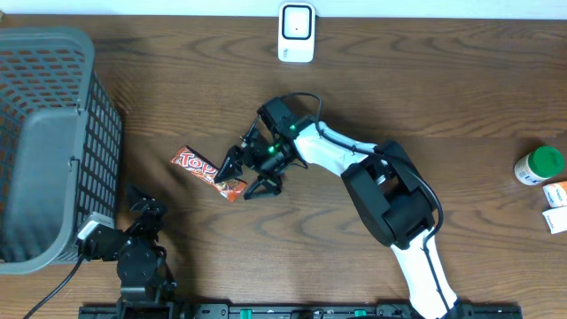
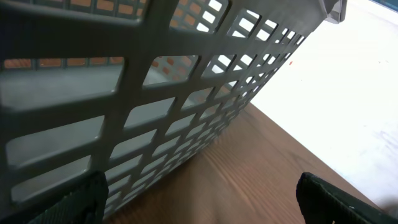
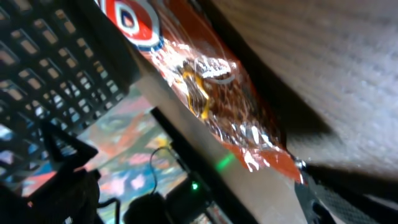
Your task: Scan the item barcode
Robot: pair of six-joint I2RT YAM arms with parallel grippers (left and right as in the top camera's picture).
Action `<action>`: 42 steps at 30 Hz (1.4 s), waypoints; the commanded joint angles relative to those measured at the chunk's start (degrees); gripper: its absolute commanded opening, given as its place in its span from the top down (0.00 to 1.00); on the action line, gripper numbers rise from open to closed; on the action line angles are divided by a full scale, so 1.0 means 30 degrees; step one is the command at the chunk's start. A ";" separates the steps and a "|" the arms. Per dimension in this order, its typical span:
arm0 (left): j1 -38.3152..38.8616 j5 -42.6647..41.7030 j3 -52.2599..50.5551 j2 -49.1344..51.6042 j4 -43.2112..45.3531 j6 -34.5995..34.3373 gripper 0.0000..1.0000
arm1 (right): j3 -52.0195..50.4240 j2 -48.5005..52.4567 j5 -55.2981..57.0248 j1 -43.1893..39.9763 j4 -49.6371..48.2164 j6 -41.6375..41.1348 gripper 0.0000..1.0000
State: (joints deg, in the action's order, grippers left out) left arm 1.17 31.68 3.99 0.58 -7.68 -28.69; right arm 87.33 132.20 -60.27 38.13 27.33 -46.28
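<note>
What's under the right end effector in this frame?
A red snack wrapper lying flat on the wooden table, one end between the fingers of the open right end effector. The fingers cover part of that end, and no barcode shows.

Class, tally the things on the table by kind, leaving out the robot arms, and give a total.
Basket: 1
Scanner: 1
Snack wrapper: 1
Bottle: 1
Boxes: 2
Total: 6
</note>
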 commanded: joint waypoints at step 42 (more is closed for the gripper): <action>-0.0066 0.0313 -0.0342 -0.0117 -0.0423 0.0036 0.03 | -0.5952 0.1705 1.7311 0.3031 -0.4473 -1.3814 0.12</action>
State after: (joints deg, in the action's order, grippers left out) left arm 1.17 31.68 3.99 0.58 -7.68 -28.69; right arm 76.88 125.32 -38.09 46.26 11.42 -88.84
